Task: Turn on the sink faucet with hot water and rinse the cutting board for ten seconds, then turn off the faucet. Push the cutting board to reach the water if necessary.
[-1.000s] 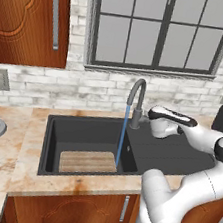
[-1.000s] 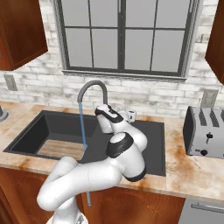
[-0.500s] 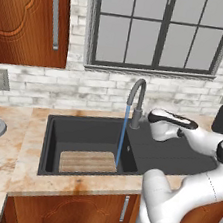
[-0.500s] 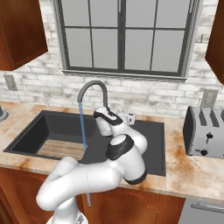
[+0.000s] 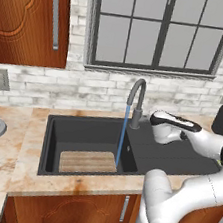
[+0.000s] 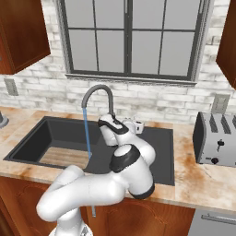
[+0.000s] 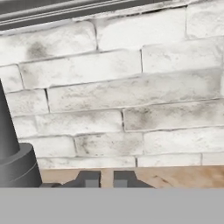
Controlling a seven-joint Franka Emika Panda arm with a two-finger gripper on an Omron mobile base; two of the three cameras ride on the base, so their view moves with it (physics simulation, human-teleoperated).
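One faucet [image 5: 136,99], one water stream [image 5: 122,135] falling just right of the single cutting board [image 5: 87,161] in the sink [image 5: 53,140]; gripper [image 7: 103,179] beside faucet base, fingers narrowly apart, holding nothing

You see a dark grey sink faucet [image 5: 136,98] and a thin blue stream of water [image 5: 122,135] over the charcoal-black sink [image 5: 85,130]. The cutting board [image 5: 87,161] is light tan with fine grain stripes. The countertop [image 5: 5,158] is beige, marbled with rusty patches.
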